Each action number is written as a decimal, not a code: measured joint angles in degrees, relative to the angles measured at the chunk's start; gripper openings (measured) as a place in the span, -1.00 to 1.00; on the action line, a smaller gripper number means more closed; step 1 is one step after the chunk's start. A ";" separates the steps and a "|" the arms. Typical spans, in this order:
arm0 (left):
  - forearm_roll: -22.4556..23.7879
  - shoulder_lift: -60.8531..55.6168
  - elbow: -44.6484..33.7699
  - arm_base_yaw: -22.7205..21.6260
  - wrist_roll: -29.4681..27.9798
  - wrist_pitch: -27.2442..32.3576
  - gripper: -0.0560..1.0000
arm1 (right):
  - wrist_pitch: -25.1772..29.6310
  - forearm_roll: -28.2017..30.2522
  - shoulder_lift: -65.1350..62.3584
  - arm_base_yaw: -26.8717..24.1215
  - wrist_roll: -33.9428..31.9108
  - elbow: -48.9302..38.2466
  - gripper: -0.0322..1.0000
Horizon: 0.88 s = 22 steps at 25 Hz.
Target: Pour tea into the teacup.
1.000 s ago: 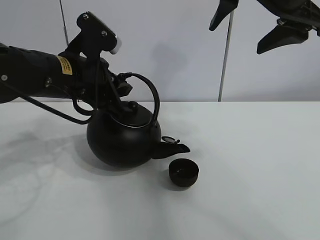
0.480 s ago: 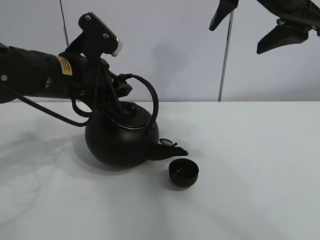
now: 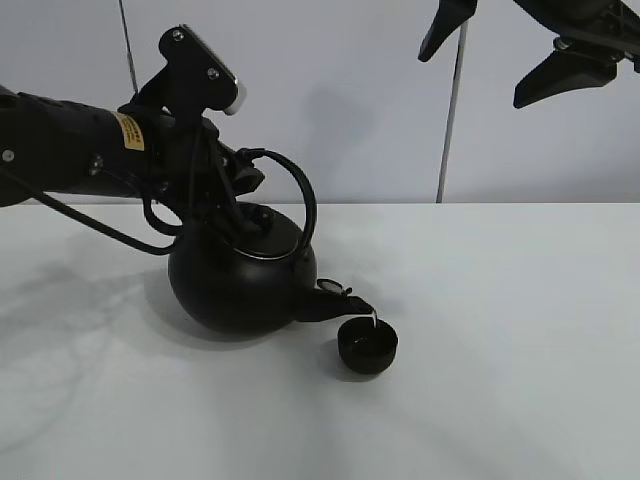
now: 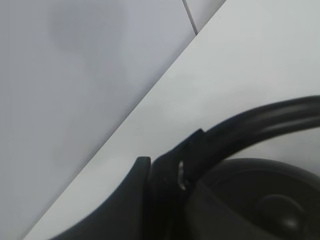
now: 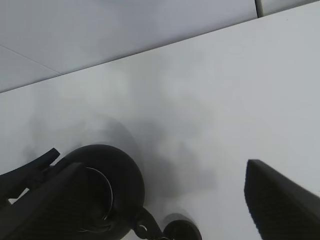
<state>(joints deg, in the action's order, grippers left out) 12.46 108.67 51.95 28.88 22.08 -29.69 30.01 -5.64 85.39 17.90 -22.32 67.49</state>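
Note:
The big round black kettle [image 3: 240, 285] with an arched handle [image 3: 300, 195] is tilted, spout [image 3: 345, 300] down over the tiny black teacup [image 3: 367, 345]. A thin stream runs from the spout tip into the cup. My left gripper [image 3: 232, 195] is shut on the handle near the lid; the left wrist view shows a finger [image 4: 152, 187] clamped on the handle [image 4: 260, 122]. My right gripper [image 3: 478, 70] is open and empty, high above the table at the far right. The right wrist view shows the kettle [image 5: 107, 185] and teacup [image 5: 181, 231] from above.
The white table [image 3: 500, 300] runs back to a pale wall with a vertical seam [image 3: 450, 120]. The left arm's cable [image 3: 110, 225] hangs beside the kettle.
The left gripper has tipped the kettle further. The spout has dropped toward the teacup and a thin stream now shows. The right arm has not moved.

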 joint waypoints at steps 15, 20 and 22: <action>0.00 0.00 0.00 0.00 1.98 0.00 -0.72 | 0.00 0.00 0.00 0.00 0.00 0.00 0.20; 0.00 0.00 0.00 0.00 2.43 0.00 -0.72 | 0.00 0.00 0.00 0.00 0.00 0.00 0.20; 0.00 0.00 0.00 0.00 2.51 0.00 -0.72 | 0.00 0.00 0.00 0.00 0.00 0.00 0.20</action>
<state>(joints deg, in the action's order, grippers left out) 12.46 108.67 51.95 28.88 24.59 -29.69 30.01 -5.64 85.39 17.90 -22.32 67.49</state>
